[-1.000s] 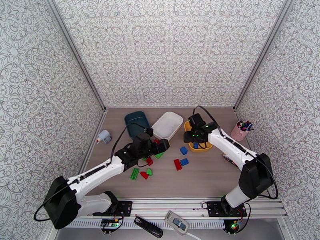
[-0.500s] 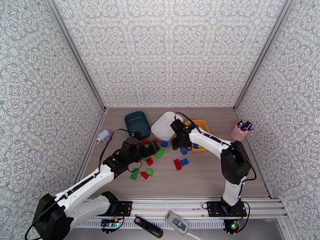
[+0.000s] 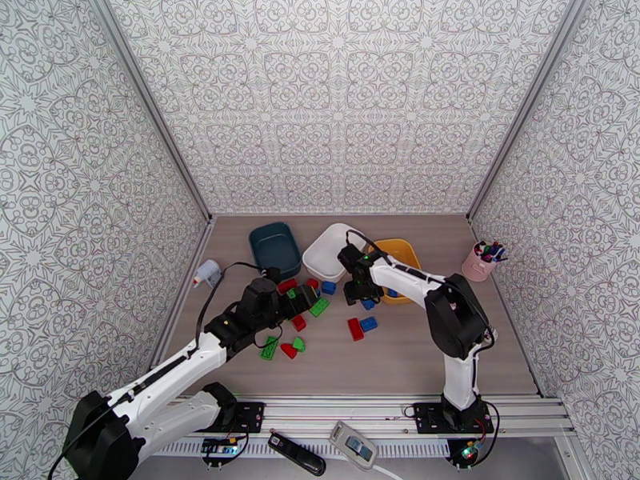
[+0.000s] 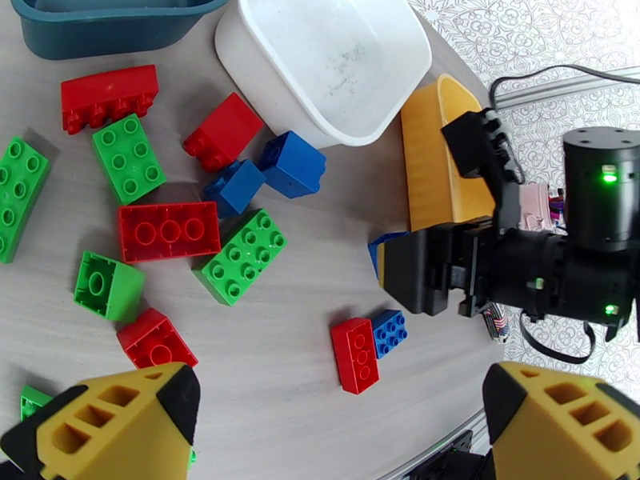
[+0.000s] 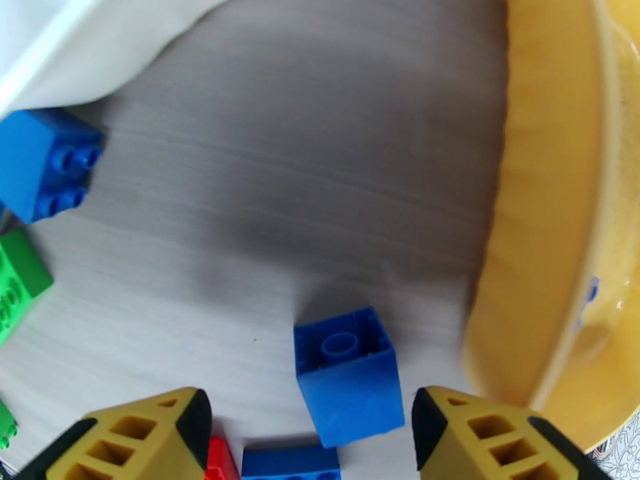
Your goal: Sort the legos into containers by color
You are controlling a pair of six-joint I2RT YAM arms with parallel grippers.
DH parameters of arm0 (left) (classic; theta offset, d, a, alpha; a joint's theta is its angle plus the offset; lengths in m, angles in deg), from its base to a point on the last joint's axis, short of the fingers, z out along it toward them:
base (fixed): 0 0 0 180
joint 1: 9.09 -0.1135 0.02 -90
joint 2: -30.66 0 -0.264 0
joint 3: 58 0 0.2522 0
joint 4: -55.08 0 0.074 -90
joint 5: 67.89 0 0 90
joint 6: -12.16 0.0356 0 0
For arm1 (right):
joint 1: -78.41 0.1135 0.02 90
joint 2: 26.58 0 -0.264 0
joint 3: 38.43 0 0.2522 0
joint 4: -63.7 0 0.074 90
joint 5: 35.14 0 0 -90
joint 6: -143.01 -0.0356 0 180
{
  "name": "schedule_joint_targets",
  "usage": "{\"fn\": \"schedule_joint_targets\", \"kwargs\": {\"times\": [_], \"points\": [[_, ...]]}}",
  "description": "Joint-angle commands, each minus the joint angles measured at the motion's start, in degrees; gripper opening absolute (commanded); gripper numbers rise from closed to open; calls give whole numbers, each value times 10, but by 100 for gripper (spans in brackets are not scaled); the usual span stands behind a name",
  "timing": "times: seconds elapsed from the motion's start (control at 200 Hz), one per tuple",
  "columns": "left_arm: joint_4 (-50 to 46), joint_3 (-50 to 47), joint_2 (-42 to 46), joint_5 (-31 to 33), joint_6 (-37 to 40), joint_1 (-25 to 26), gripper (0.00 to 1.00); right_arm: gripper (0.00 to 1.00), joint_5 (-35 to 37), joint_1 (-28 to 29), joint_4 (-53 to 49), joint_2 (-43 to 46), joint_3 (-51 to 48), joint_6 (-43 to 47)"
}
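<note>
- Table [image 3: 416, 354]: grey wood-grain top lying under both my sets of fingers.
- Dark teal tub [image 4: 104, 22]: farthest ahead of my left fingers, toward their left side.
- White tub [image 4: 336, 58]: straight ahead of my left fingers, just beside the dark teal tub. From the right wrist, its wall [image 5: 72, 42] sits ahead and to the left of my right fingers.
- Yellow tub [image 5: 544, 194]: its wall runs close along the right side of my right fingers. It is ahead and to the right of my left fingers, just beside the white tub.
- Left gripper [image 4: 340, 414]: fingers [image 4: 120, 418] are spread wide over the table with nothing between them.
- Right gripper [image 5: 312, 434]: fingers [image 5: 496, 438] stand apart and grip nothing. Its black body is ahead and to the right of my left fingers.
- Pink pen cup [image 3: 478, 264]: well off to the right of my right fingers, beyond the yellow tub.
- Loose legos [image 4: 170, 231]: red, green and blue pieces are scattered on the table ahead and left of my left fingers, short of the tubs. Two blue ones [image 4: 292, 163] lie nearest the white tub.
- Red brick [image 4: 354, 355] and small blue brick [image 4: 390, 334]: these two touch side by side, just ahead of the gap between my left fingers.
- Blue brick [image 5: 348, 374]: it lies on the table in the gap between my right fingers, touching neither, near the yellow tub's wall.
</note>
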Motion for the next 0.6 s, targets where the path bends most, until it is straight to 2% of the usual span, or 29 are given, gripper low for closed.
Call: {"fn": "schedule_joint_targets", "kwargs": {"times": [0.0, 0.17, 0.595], "points": [[-2, -7, 0, 3, -4, -4, 99, 71, 13, 2, 1, -14, 12, 3], [-2, -9, 0, 3, -5, -4, 99, 70, -3, -1, 16, -20, 1, -1], [7, -9, -8, 2, -7, -1, 99, 57, -45, -1, 36, -9, -31, -10]]}}
